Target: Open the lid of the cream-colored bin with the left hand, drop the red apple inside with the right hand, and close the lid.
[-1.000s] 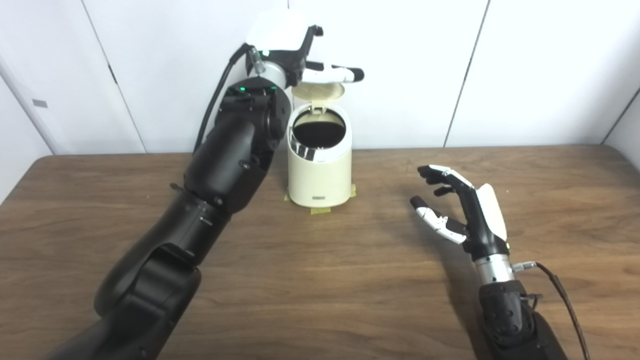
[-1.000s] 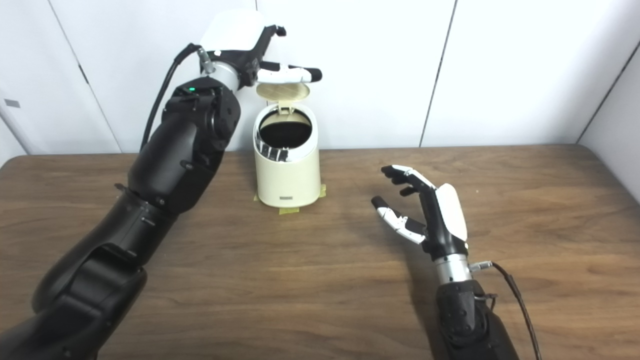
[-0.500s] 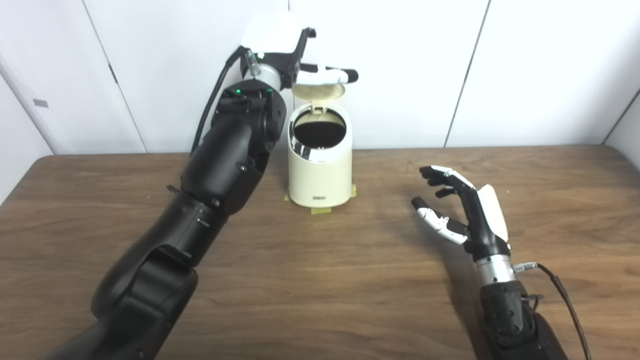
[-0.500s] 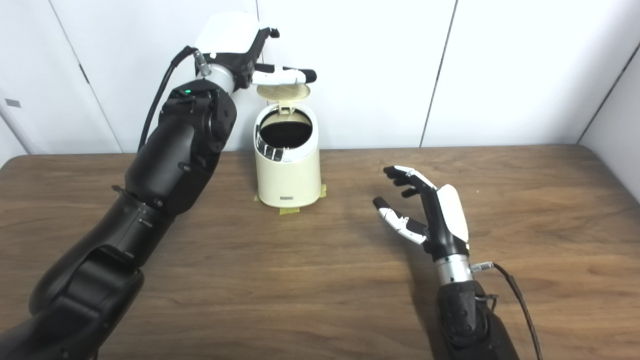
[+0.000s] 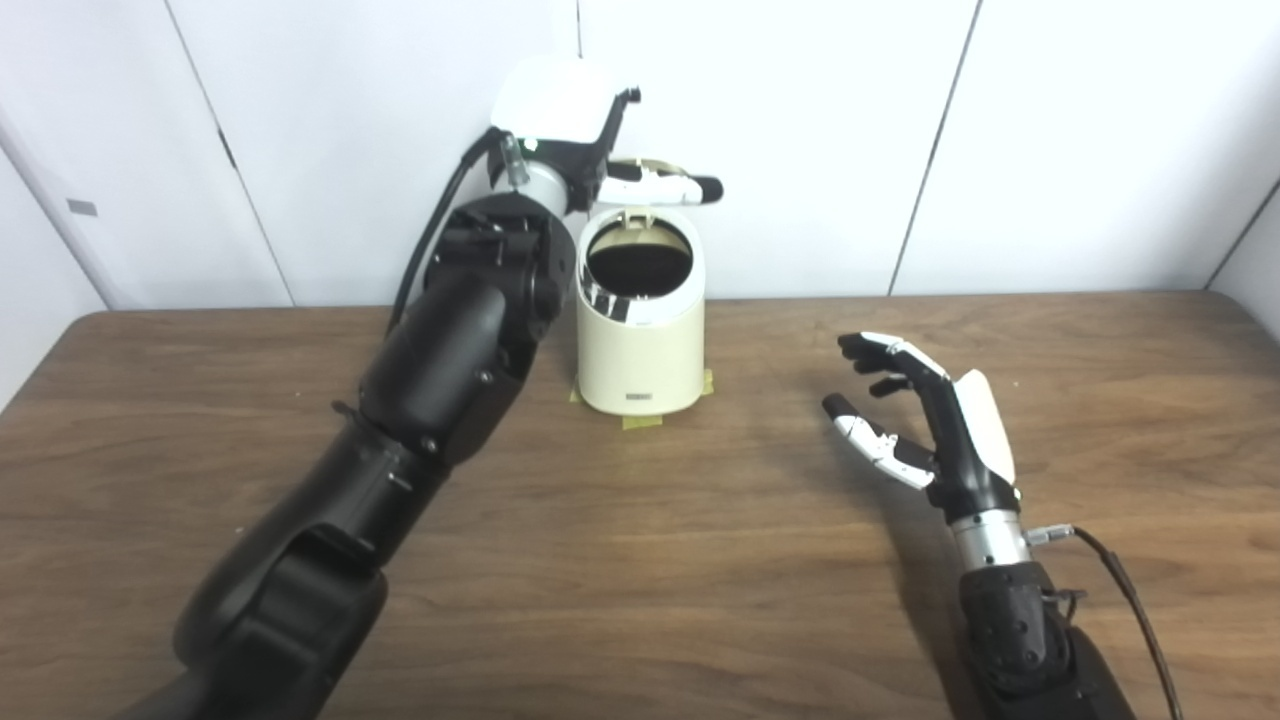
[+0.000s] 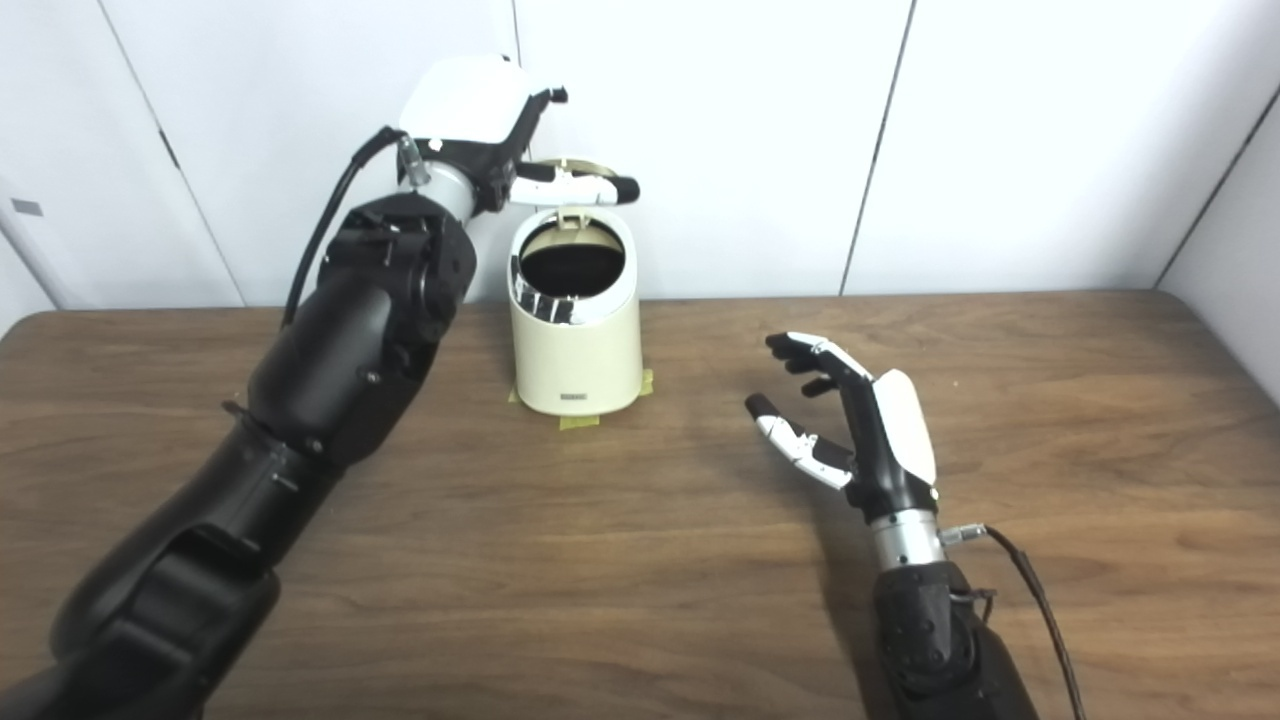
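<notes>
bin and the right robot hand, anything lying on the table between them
Nothing. Both eye views show only bare wood table between the bin and the right robot hand. No apple is visible there.

- cream-colored bin (image 5: 640, 350): short round tub, upright at the back of the counter (image 5: 640, 560), yellow tape tabs at its base, small label low on the front.
- mouth open, dark inside, shiny rim band; contents not visible.
- lid (image 5: 648, 166): round, tan, hinged at the back, raised clear of the mouth.
- red apple: not visible.
</notes>
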Robot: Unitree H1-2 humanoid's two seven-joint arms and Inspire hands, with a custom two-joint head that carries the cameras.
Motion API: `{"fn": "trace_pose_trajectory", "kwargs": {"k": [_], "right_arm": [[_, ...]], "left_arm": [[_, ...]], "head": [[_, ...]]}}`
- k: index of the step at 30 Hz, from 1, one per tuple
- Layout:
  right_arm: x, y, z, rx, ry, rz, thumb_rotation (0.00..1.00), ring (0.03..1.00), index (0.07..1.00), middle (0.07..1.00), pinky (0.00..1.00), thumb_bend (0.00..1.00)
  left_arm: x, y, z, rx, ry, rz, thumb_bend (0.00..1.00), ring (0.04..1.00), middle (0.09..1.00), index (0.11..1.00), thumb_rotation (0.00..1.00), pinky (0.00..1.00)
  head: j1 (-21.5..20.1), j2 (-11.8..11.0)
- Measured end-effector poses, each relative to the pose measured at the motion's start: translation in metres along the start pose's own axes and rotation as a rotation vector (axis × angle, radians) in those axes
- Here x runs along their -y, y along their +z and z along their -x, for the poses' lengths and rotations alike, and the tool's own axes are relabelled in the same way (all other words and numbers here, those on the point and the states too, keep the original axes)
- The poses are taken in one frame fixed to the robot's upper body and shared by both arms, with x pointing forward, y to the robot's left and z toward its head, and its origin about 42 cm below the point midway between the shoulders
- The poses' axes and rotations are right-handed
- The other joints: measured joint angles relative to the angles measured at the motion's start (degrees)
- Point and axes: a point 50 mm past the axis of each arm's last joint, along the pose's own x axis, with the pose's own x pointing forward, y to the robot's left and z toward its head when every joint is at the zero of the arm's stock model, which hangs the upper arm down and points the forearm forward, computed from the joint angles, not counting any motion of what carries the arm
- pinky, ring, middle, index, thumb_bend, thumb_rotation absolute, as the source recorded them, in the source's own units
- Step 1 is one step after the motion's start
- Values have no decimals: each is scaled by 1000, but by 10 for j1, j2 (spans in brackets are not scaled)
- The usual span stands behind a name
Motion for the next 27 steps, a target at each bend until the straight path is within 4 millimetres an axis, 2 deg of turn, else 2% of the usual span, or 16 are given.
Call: {"fn": "trace_pose_trajectory", "kwargs": {"k": [3,10,16,23,27], "right_arm": [[0,1,0,1,0,1,520,696,720,717,574,242],[0,0,0,-2,1,2,510,705,722,722,587,242],[-1,1,0,1,6,3,502,694,716,714,583,238],[-2,1,0,1,7,3,519,693,717,714,577,244],[-2,1,0,2,8,5,493,694,717,714,580,240]], "left_arm": [[13,0,10,2,-16,-3,1000,1000,919,892,989,1000],[20,0,27,12,-4,-22,1000,1000,898,889,979,1000],[47,-2,39,18,-75,-35,1000,1000,898,896,985,1000],[50,-2,40,32,-85,-45,1000,1000,895,888,958,1000],[52,-2,40,35,-87,-51,996,1000,887,881,953,1000]], "head": [[0,2],[0,2],[-3,0],[-4,1],[-3,1]]}}
